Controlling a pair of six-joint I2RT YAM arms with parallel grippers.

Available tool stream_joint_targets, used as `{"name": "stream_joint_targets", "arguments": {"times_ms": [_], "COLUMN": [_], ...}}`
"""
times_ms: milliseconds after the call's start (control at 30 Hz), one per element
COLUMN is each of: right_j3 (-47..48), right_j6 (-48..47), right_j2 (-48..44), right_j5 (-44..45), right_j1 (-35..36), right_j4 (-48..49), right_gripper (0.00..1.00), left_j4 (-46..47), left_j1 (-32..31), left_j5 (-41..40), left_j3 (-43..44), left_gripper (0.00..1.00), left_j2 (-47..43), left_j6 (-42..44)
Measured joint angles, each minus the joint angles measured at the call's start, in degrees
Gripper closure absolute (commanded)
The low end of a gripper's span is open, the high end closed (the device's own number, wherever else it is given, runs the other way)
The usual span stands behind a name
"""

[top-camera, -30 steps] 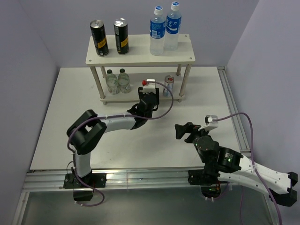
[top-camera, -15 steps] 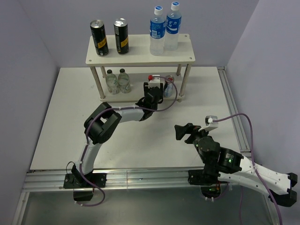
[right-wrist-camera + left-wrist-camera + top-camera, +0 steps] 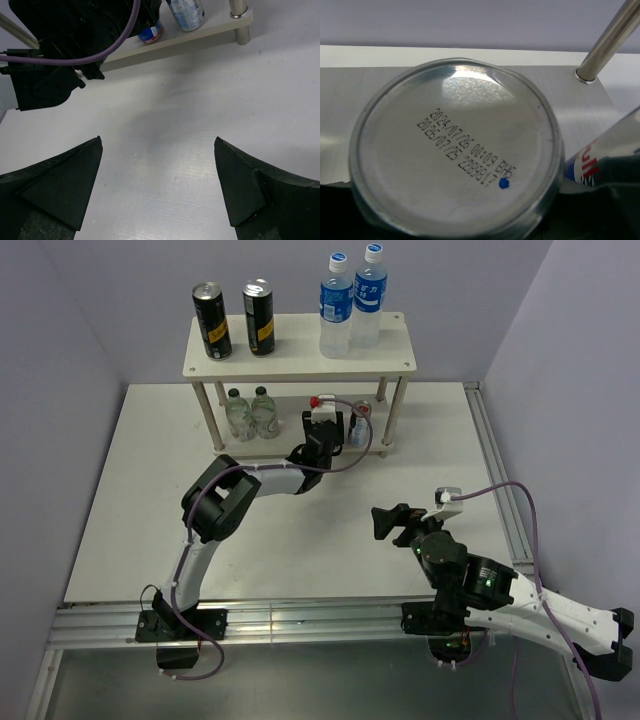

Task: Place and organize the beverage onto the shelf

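The shelf (image 3: 300,358) holds two tall black cans (image 3: 211,320) and two blue-capped water bottles (image 3: 336,305) on its top board. My left gripper (image 3: 325,428) reaches into the lower tier and is shut on a short silver can (image 3: 455,150), whose round end fills the left wrist view. The other short silver can (image 3: 360,422), with blue and red marks (image 3: 590,167), stands just right of it beside a shelf post (image 3: 607,42). My right gripper (image 3: 395,520) is open and empty over the table, in front of the shelf.
Two small clear unlabelled bottles (image 3: 238,412) stand on the left of the lower tier. A purple wall closes in behind the shelf. A metal rail (image 3: 500,490) runs along the table's right edge.
My left arm has stretched forward and carried the short silver can from in front of the shelf into the lower tier, next to the other can. The right arm has not moved.
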Motion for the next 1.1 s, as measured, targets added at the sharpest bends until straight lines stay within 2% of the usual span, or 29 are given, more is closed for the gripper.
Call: {"name": "stream_joint_targets", "arguments": {"times_ms": [67,100,167,200,233,300,500,767,933,1100], "right_j3": [0.00,0.00,0.00,0.00,0.00,0.00,0.00,0.00,-0.37,-0.85], "right_j6": [0.00,-0.02,-0.02,-0.04,-0.09,-0.20,-0.20,-0.20,-0.20,0.15], "right_j2": [0.35,0.55,0.68,0.68,0.68,0.68,0.68,0.55,0.31,0.98], "right_j5": [-0.09,-0.13,-0.22,-0.31,-0.33,-0.33,-0.33,-0.26,0.24,1.20], "right_j1": [0.00,0.00,0.00,0.00,0.00,0.00,0.00,0.00,0.00,0.00], "right_j4": [0.00,-0.02,-0.02,-0.02,0.00,0.00,0.00,0.00,0.48,1.05], "right_gripper": [0.00,0.00,0.00,0.00,0.00,0.00,0.00,0.00,0.00,0.00], "left_j4": [0.20,0.28,0.44,0.44,0.37,0.31,0.96,1.38,1.36,-3.96], "left_j1": [0.24,0.37,0.52,0.57,0.59,0.61,0.61,-0.35,-2.27,-6.34], "left_j5": [0.17,0.50,0.90,1.05,1.20,1.84,2.54,1.86,0.94,-0.46], "left_j3": [0.92,1.31,1.81,1.88,1.90,1.90,0.48,-7.72,-15.82,-26.23], "left_gripper": [0.67,0.53,0.42,0.33,0.30,0.01,0.01,0.01,0.01,0.04], "left_j2": [0.72,1.05,1.40,1.44,1.46,1.44,1.31,-3.10,-11.39,-23.15], "left_j6": [0.04,0.07,0.17,0.24,0.26,0.52,0.24,0.42,-0.33,-4.96]}}
